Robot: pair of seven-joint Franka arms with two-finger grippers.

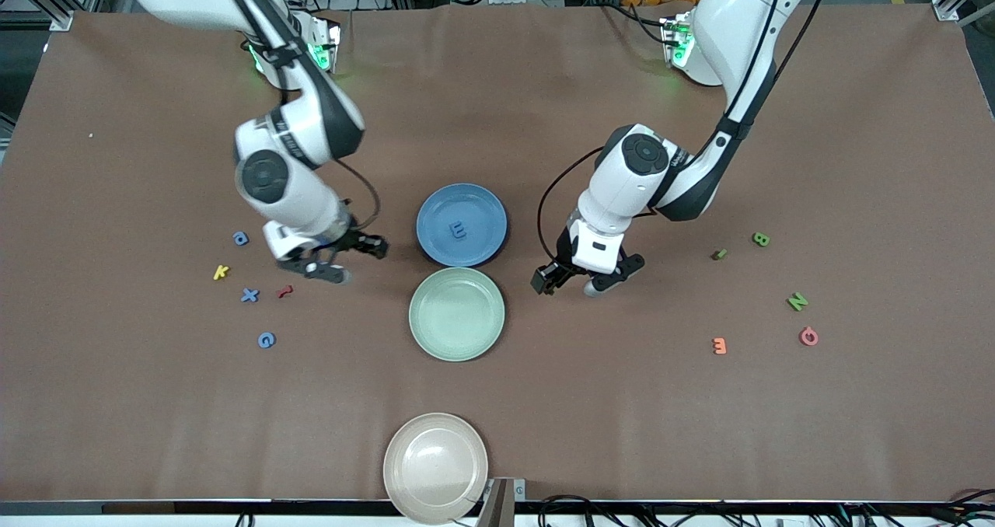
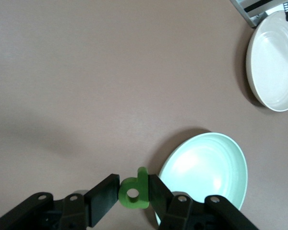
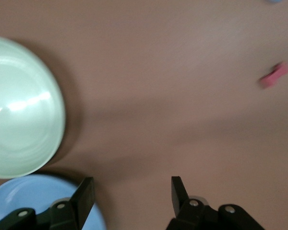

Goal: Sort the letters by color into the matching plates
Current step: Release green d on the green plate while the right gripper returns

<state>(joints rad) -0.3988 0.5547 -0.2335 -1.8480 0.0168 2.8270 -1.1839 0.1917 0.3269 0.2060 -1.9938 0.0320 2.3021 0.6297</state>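
My left gripper (image 1: 567,284) is shut on a green letter d (image 2: 134,194), held over bare table beside the mint green plate (image 1: 457,313), toward the left arm's end; the plate also shows in the left wrist view (image 2: 204,175). The blue plate (image 1: 435,208) holds a blue letter E (image 1: 459,232). My right gripper (image 1: 354,261) is open and empty over the table beside the blue plate (image 3: 38,201). Three blue letters (image 1: 240,238), (image 1: 249,295), (image 1: 266,340) lie toward the right arm's end. Green letters B (image 1: 760,239), N (image 1: 797,301) and a dark one (image 1: 719,254) lie toward the left arm's end.
A beige plate (image 1: 435,466) sits at the table edge nearest the front camera. A yellow K (image 1: 221,272) and a red letter (image 1: 285,291) lie among the blue letters. An orange letter (image 1: 719,346) and a pink letter (image 1: 809,336) lie near the green ones.
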